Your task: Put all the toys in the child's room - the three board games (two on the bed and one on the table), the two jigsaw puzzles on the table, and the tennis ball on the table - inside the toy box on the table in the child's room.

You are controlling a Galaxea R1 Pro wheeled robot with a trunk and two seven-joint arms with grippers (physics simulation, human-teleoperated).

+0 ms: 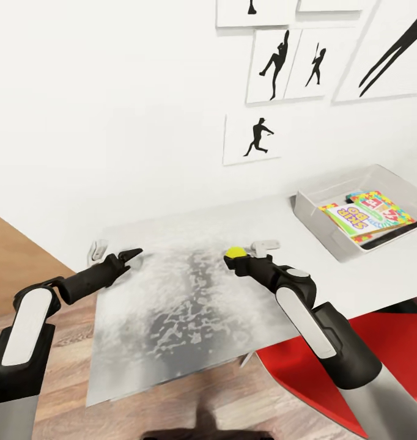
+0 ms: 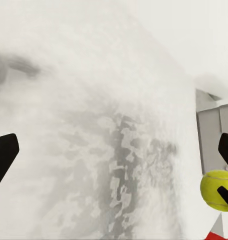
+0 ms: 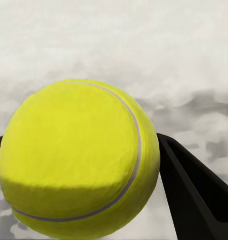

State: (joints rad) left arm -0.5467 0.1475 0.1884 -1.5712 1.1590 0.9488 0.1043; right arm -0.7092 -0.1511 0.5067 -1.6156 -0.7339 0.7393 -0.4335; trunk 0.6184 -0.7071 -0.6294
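Note:
A yellow tennis ball (image 1: 235, 252) sits between the fingers of my right gripper (image 1: 236, 260), which is shut on it just above the middle of the grey mottled table (image 1: 172, 318). In the right wrist view the ball (image 3: 78, 160) is very close, with a dark finger (image 3: 194, 190) pressed against its side. The white toy box (image 1: 312, 215) stands at the table's right end and holds colourful game and puzzle boxes (image 1: 367, 215). My left gripper (image 1: 132, 253) hangs open over the table's left part, with nothing between its fingers (image 2: 3, 155). The ball (image 2: 217, 189) also shows in the left wrist view.
A red chair (image 1: 392, 348) stands under the table's right side, below my right arm. Two small white fittings are parts of my own wrists, one on each arm. Framed silhouette pictures (image 1: 257, 137) hang on the white wall behind.

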